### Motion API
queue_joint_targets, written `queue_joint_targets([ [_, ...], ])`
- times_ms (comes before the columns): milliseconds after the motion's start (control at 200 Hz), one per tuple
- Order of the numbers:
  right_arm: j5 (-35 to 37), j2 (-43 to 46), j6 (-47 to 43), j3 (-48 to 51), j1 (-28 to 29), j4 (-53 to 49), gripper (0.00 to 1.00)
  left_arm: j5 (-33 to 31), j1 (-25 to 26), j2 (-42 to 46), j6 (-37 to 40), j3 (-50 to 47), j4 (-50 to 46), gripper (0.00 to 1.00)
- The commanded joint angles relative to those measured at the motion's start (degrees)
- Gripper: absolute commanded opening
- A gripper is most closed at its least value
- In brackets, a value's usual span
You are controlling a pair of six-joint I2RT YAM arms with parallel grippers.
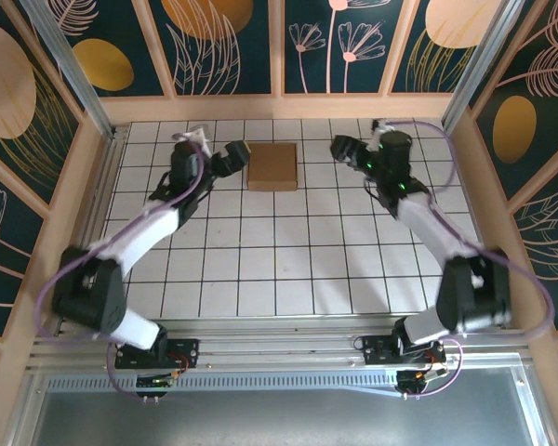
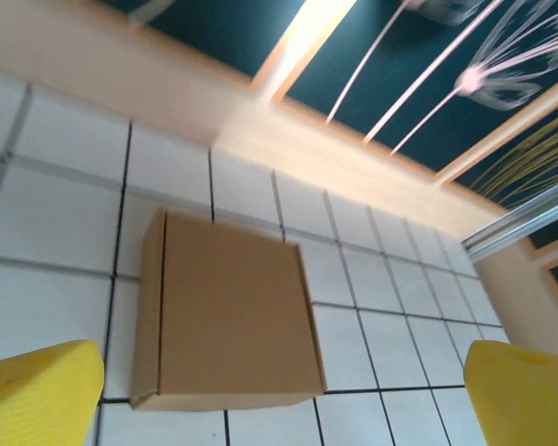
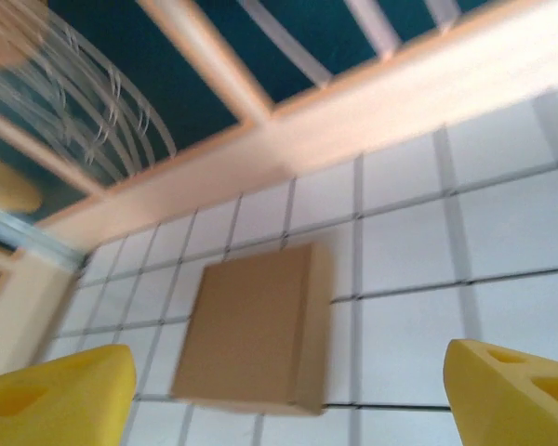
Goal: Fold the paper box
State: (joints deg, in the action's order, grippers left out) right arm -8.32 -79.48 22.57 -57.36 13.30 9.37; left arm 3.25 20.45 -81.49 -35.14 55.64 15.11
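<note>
I see the plain brown kraft cardboard box [image 1: 272, 166] [image 2: 228, 316] [image 3: 256, 325] folded shut into a low, squarish pack. It lies flat on the white tiles [image 1: 307, 251], toward their far edge.

Top view: high up, above and behind the arm bases [image 1: 158, 357], tilted down toward the far wall [image 1: 260, 46]. It stands far off and takes in the whole counter [image 1: 260, 279], near edge to far edge.

Left wrist view: low and close over the far part of the counter. Faces the far edge and far right corner. The left claw [image 2: 281, 400] shows as yellow tips in the bottom corners, and the box [image 2: 225, 311] is close ahead.

Right wrist view: also low and close, tilted. Faces the far edge and far left corner, with the right claw [image 3: 286, 395] at the bottom corners.

All three share the box, the tiles around it at mid far edge, and a strip of the far wall.
</note>
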Motion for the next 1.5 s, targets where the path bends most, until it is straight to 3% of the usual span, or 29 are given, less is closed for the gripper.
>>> queue_joint_targets([
  [0,14.2,8.6,-12.5,13.0,-2.6,0.7,0.95,-6.5,-0.3,8.7,10.1,-11.9,0.0,0.99],
  [65,18.2,14.3,-13.8,21.5,-5.3,5.5,0.99,-13.4,-0.3,14.6,12.4,-19.4,2.8,0.99],
  [195,15.2,19.2,-15.4,35.1,-12.9,19.3,0.99,-30.5,-0.3,22.3,19.2,-32.7,11.7,0.99],
  [315,13.2,12.9,-17.3,42.1,-16.2,33.7,0.99,-41.8,-0.6,22.9,25.5,-38.2,19.1,0.99],
  [355,13.2,9.3,-17.8,42.8,-16.4,37.0,0.99,-42.5,-1.1,21.7,27.9,-37.2,17.7,0.99],
  [435,11.3,3.5,-17.9,41.6,-16.6,40.6,0.99,-44.7,-1.9,17.2,34.0,-38.1,24.0,0.99],
  [506,10.0,0.4,-18.8,41.7,-16.7,47.1,0.99,-42.0,-4.7,13.4,35.8,-39.6,30.5,0.99],
  [566,8.6,-2.9,-18.3,45.1,-17.7,60.9,0.99,-35.0,-8.4,10.4,35.4,-41.8,38.6,0.99],
  [656,2.8,-11.9,-20.5,46.6,-17.0,73.7,0.99,-25.5,-12.7,5.3,34.9,-43.9,49.9,0.99],
  [706,3.5,-9.1,-20.9,46.3,-17.0,67.3,0.99,-22.1,-13.3,4.0,35.8,-42.5,49.2,0.99],
  [866,8.9,-10.2,-19.7,47.2,-16.1,71.3,0.99,-14.6,-18.1,-4.2,31.4,-43.3,59.0,0.99],
  [911,8.9,-10.3,-19.7,47.0,-16.1,71.2,0.99,-15.7,-19.0,-6.7,29.9,-44.1,63.8,0.99],
  [966,8.9,-10.2,-19.8,46.4,-16.0,69.8,0.99,-17.2,-19.4,-4.9,28.8,-42.7,57.5,0.99],
  [1331,6.0,-10.3,-21.6,45.2,-15.7,67.9,0.99,-17.4,-19.3,-5.4,29.1,-42.8,59.0,0.99],
  [1496,8.1,-10.3,-22.6,45.2,-14.2,67.8,0.99,-17.5,-19.4,-5.4,29.1,-42.8,58.8,0.99],
])
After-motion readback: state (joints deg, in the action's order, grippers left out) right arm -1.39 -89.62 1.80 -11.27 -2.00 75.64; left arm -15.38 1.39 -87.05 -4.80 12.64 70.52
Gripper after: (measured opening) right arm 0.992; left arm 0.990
